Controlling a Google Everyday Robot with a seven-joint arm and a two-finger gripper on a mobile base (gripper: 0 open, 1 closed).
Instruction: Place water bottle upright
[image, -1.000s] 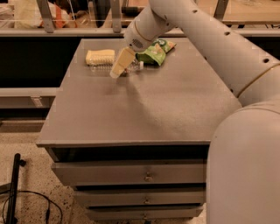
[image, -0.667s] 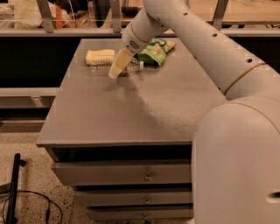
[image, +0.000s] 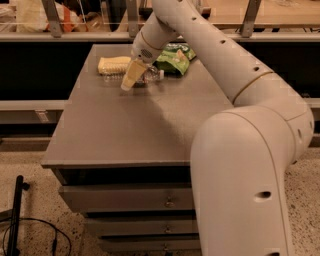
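Gripper (image: 128, 82) low over the far part of the table, at a bottle lying on its side

Whether the jaws are open or closed on anything cannot be told: the gripper's pale yellow tip slants down and to the left until it is at or just above the grey table (image: 125, 135), and it covers part of the water bottle (image: 151, 76) directly behind it. The bottle lies flat, not upright, with its white cap pointing right; contact between it and the gripper cannot be made out. Just beyond the bottle to the left sits a yellow sponge (image: 114, 65), and to the right of the cap a green snack bag (image: 175, 57). The white arm (image: 240, 100) reaches in from the near right.
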